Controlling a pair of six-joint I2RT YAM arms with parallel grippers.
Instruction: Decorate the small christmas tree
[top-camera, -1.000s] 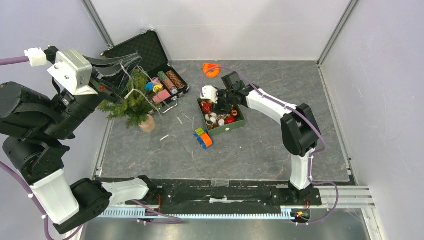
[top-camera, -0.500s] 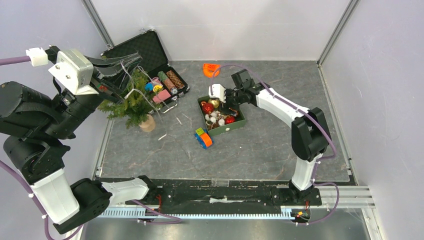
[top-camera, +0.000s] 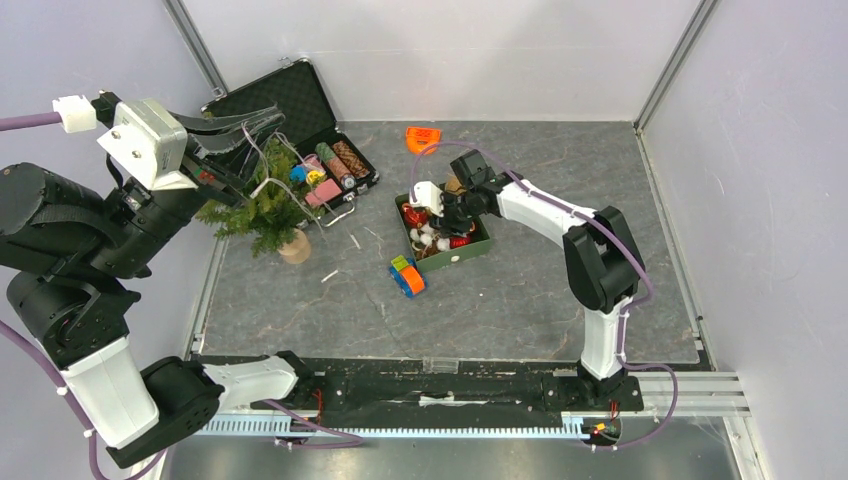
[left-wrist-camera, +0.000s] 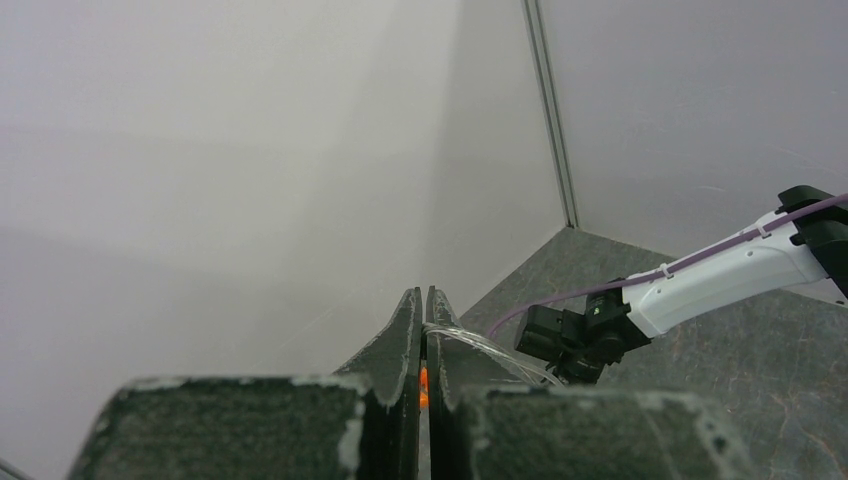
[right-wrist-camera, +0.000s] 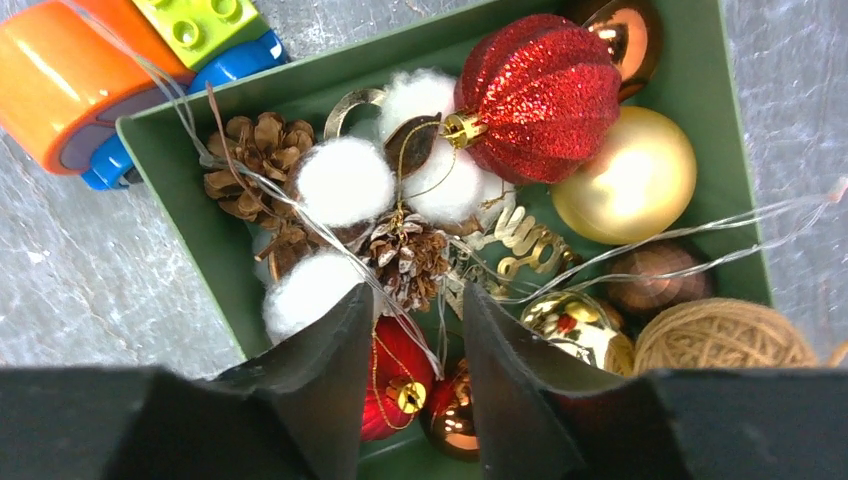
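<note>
Jaws of the left gripper (left-wrist-camera: 421, 300) are pressed together on a clear wire (left-wrist-camera: 478, 342), high above the far-left corner. The right gripper (right-wrist-camera: 415, 300) hangs low in the green box (right-wrist-camera: 735, 150), its 2 fingers standing apart with nothing clamped. A strand of that wire runs through the gap, and a red bauble (right-wrist-camera: 395, 375) lies just below.

The step appears to be pulling the wire out of the box. To do it well, the right jaws should settle on 1 thing only, probably the wire strand. The pinecone (right-wrist-camera: 405, 255) beside it should stay outside the pinch. A straight lift would help, since wire, hangers and cones look tangled. The left arm would do best to hold its wire high and clear of the box.

The small christmas tree (top-camera: 262, 205) stands at the far left of the table (top-camera: 520, 290), just in front of the open briefcase (top-camera: 290, 100) and well apart from the box. Its stump base (top-camera: 295, 247) rests on the table. Its long axis runs roughly upright, tip toward the raised left gripper; whether it leans cannot be told from above.
</note>
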